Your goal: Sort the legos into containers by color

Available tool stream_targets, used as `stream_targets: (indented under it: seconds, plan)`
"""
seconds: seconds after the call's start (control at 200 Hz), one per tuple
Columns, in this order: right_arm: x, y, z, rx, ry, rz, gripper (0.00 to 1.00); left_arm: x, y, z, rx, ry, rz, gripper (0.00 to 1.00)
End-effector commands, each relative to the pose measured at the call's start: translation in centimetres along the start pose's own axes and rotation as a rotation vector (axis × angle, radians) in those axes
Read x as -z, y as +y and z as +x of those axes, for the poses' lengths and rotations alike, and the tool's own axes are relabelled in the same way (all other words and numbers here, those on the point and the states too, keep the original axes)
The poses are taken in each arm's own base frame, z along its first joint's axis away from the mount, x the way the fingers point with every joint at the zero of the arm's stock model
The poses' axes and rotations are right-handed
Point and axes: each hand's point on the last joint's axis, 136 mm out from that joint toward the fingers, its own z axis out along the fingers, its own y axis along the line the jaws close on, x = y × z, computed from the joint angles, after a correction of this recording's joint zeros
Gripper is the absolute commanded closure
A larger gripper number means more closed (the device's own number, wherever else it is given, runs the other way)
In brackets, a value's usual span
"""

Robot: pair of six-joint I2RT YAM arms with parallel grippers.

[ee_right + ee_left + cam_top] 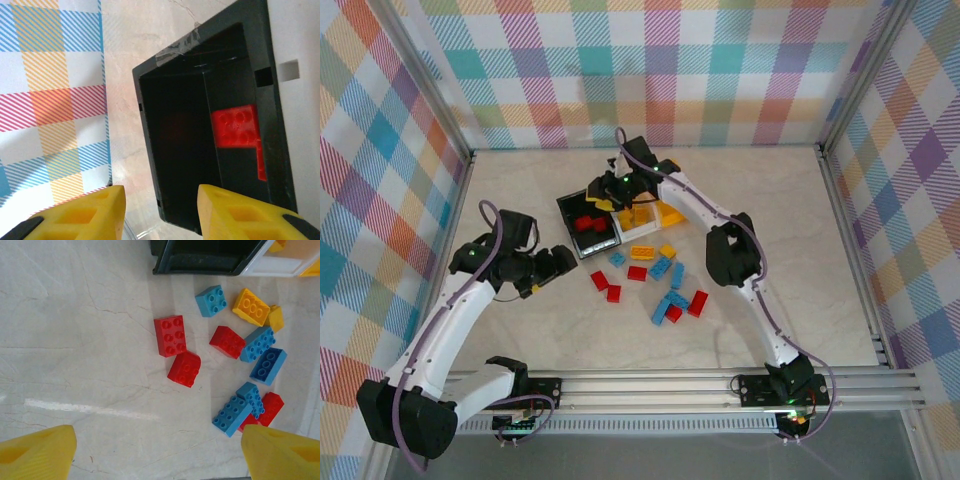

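- Yellow fingers (pixel 40 452) of the left claw (pixel 157 447) are seen wide apart at the bottom of its wrist view, and nothing is held between them.
- Loose legos (pixel 235 355) are spread on the worktop (pixel 75 340) ahead of this claw, well apart from it.
- One oblong red brick (pixel 170 335) is set a little aside from the heap, with a rounded red one just beside it.
- Each brick is judged to be light, stiff and rather slippery. It is best gripped across two flat opposite sides, not over the studs.
- Over the black container (pixel 172 130) the right claw (pixel 160 200) is positioned, its jaws partly open and empty. A red brick (pixel 235 127) is seen inside, below it.
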Motion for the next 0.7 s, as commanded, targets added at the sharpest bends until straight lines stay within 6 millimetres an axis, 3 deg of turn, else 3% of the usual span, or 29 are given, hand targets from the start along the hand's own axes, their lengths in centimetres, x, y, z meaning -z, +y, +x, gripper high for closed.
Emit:
stream_targets:
  seconds: [0.0,0.145,0.26,0.325,0.45,0.56,0.695]
  plan:
    - [2.8,3.4,0.6,0.062,-0.002,-0.017,0.57,-0.5,0.3,0.4,0.026,0.021,0.005,0.14]
    - [6.7,3.3,3.3,0.141,0.009,0.104,0.56,-2.2,0.3,0.8,0.030,0.056,0.013,0.15]
    - [10.2,0.9,6.5,0.163,0.027,0.230,0.55,-4.3,-0.3,1.4,0.035,0.082,0.020,0.13]
    - [12.3,-0.2,8.5,0.165,0.027,0.271,0.54,-5.3,-1.1,1.5,0.009,0.085,0.006,0.00]
    - [15.5,-3.3,12.3,0.132,0.025,0.340,0.54,-7.8,-2.4,1.7,-0.038,0.108,-0.058,0.00]
    - [17.3,-5.4,15.2,0.094,0.027,0.375,0.54,-10.3,-3.2,1.8,-0.048,0.131,-0.117,0.00]
    - [18.5,-6.5,17.4,0.074,0.023,0.391,0.54,-11.9,-3.6,0.5,-0.028,0.092,-0.180,0.00]
